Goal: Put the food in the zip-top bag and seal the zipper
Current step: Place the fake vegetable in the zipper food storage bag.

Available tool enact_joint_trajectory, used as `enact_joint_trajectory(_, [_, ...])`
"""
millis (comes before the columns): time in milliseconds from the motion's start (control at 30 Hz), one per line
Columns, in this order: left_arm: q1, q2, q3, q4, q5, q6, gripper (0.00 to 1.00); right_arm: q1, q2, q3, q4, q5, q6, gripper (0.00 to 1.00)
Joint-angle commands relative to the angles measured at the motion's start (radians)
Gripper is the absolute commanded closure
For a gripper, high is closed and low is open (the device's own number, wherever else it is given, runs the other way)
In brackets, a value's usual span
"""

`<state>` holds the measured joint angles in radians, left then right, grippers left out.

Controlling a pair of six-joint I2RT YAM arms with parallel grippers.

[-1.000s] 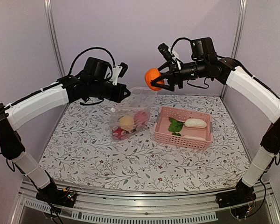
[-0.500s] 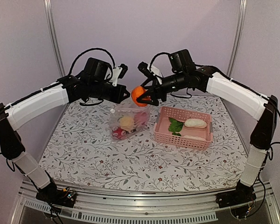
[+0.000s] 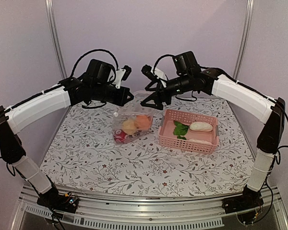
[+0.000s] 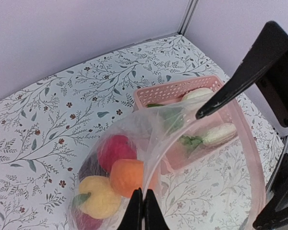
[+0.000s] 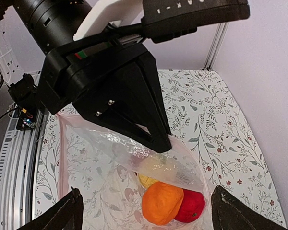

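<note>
The clear zip-top bag [image 3: 129,115] hangs by its mouth from my left gripper [image 3: 129,97], which is shut on the pinkish zipper [image 4: 156,153] strip at the rim. Inside lie an orange fruit [image 3: 143,121], a yellow one [image 3: 130,126] and red pieces [image 4: 116,150]. My right gripper [image 3: 151,100] hovers just above the bag's mouth, open with nothing between its fingers. In the right wrist view the orange fruit [image 5: 162,202] rests beside a red ball [image 5: 191,206] below the open right gripper [image 5: 146,201].
A pink perforated basket [image 3: 209,143] stands right of the bag, holding a green leafy piece [image 3: 180,129] and two white oblongs [image 3: 200,126]. The flowered tablecloth [image 3: 86,158] covers the table. Walls and corner posts close in the back and sides.
My right gripper carried the orange fruit leftward over the bag's mouth and opened. The orange fruit now lies inside the bag. The left arm has held still.
</note>
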<state>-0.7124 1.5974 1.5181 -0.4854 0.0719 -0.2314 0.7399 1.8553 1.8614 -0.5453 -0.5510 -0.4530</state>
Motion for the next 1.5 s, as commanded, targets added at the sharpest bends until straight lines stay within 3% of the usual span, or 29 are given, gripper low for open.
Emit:
enact_joint_trajectory(0, [0.005, 0.009, 0.025, -0.006, 0.001, 0.016, 1.0, 0.009, -0.057, -0.009, -0.014, 0.02, -0.012, 0.09])
enact_joint_trajectory(700, [0.004, 0.024, 0.039, -0.002, 0.019, 0.006, 1.0, -0.019, -0.21, -0.165, -0.048, 0.244, -0.087, 0.09])
enact_joint_trajectory(1133, [0.004, 0.028, 0.049, -0.004, 0.014, 0.025, 1.0, -0.174, -0.307, -0.313, -0.139, 0.218, -0.105, 0.15])
enact_joint_trajectory(1467, [0.004, 0.047, 0.053, -0.005, 0.039, 0.034, 1.0, -0.312, -0.258, -0.307, -0.334, 0.206, -0.19, 0.24])
